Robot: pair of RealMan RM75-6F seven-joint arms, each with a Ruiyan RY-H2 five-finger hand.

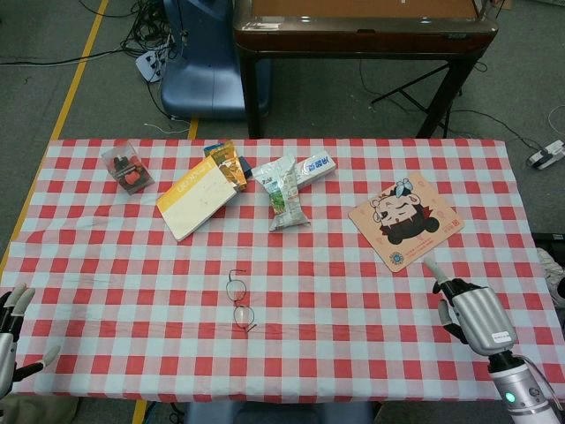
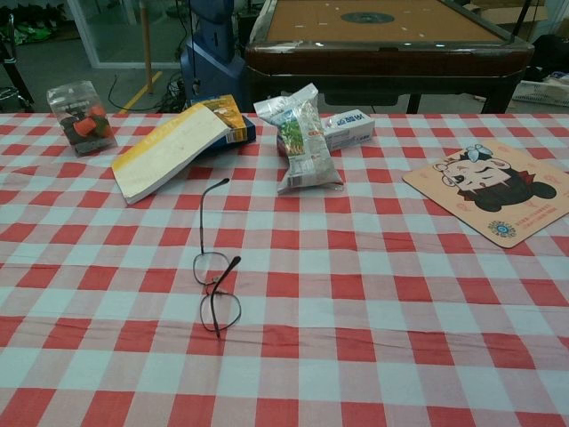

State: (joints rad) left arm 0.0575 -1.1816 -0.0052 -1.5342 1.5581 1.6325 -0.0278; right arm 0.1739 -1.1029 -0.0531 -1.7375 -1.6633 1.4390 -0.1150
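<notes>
A: Hovering low at the near right of the tabletop [image 1: 353, 291], the right hand [image 1: 472, 314] shows only in the head view. Its fingers [image 1: 434, 268] are half closed and hold nothing.

B: What lies nearest to it?

A: The mat [image 1: 405, 223] with the cartoon face, just beyond the fingertips, flat on the checked cloth. Hand and mat are close, not touching. In the chest view the mat [image 2: 498, 193] lies at the right edge and no hand shows.

B: And the left hand?

A: The left hand [image 1: 11, 331] hangs off the near left corner, beside the cloth's edge, partly cut by the frame. Its fingers [image 1: 19, 296] stand apart, with nothing in them.

B: What is in the middle?

A: Glasses [image 1: 239, 302], arms unfolded, lie on the cloth in the near middle, well apart from both hands. In the chest view the glasses [image 2: 216, 276] rest with the lenses toward the camera and one arm reaching away.

B: Further back?

A: A book [image 1: 198, 200] with a yellow band lies tilted, its far end resting on a small orange packet [image 1: 231, 164]. Right of it lies a silver-green bag [image 1: 286, 192], and behind that a white box [image 1: 315, 167]. At the far left stands a clear packet [image 1: 126, 169] with something red inside.

B: Beyond the tabletop?

A: A dark wooden table [image 1: 353, 35] and a blue seat [image 1: 199, 62] stand on the floor.
</notes>
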